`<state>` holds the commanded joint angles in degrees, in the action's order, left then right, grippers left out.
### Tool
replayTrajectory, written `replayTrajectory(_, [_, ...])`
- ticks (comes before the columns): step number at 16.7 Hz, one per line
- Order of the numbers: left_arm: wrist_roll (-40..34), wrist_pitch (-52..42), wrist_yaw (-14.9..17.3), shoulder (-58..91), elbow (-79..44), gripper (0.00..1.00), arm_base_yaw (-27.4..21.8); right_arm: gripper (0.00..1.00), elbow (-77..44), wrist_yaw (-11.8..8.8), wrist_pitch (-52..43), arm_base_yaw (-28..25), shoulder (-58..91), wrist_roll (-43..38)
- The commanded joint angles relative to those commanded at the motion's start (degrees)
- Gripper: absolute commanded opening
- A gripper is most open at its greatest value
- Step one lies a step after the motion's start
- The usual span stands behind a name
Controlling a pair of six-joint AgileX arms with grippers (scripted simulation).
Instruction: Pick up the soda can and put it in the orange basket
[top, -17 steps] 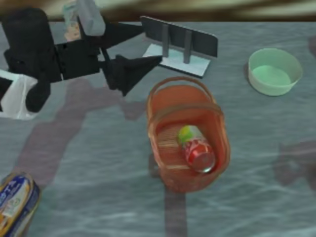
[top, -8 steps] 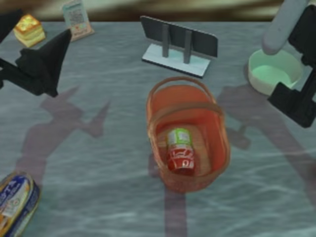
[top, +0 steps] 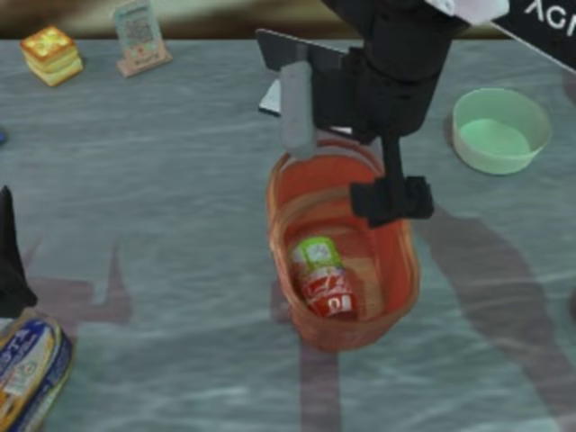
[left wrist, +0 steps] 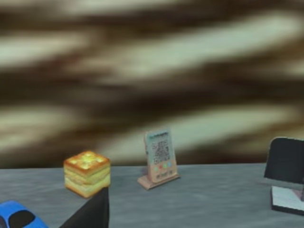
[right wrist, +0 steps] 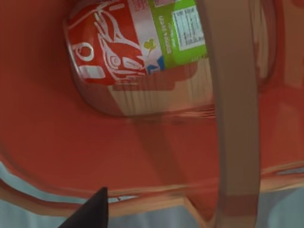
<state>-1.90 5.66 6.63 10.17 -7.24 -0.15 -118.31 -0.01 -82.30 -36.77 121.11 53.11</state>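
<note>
The soda can (top: 322,279) lies on its side on the pale bottom of the orange basket (top: 281,216), green end toward the back. The right wrist view shows the soda can (right wrist: 128,42) close up, under the arched handle (right wrist: 235,104). My right gripper (top: 391,200) hangs over the back half of the basket, above the handle and apart from the can. It is open, and one dark fingertip (right wrist: 95,209) shows. My left gripper (top: 7,270) sits at the table's left edge, far from the basket. It is also open, with one finger (left wrist: 90,213) in its own view.
A mint-green bowl (top: 500,130) stands at the back right. A grey stand (top: 326,76) behind the basket is partly covered by my right arm. A yellow layered block (top: 52,52) and a QR card (top: 139,36) sit at the back left. A blue-and-yellow packet (top: 27,369) lies front left.
My left arm has pulled back from near the basket to the table's left edge. My right arm has swung in from the right to hang over the basket. The can rolled slightly inside.
</note>
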Motion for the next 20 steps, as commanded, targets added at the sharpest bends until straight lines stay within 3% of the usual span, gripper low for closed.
replayTrajectory(3, [1.38,-4.31,-5.01,-7.84,5.46,1.00,1.00,1.00,-7.64,0.19,-4.85,-2.42,6.72,3.53])
replayTrajectory(5, [1.85,-5.55,-6.49,-9.98,7.09,1.00,1.27,1.00,-9.70,0.26,-6.13,-3.09,8.32,4.51])
replayTrajectory(20, [1.90,-5.66,-6.63,-10.18,7.24,1.00,1.30,1.00,-3.44,0.26,-0.90,-3.18,7.34,4.56])
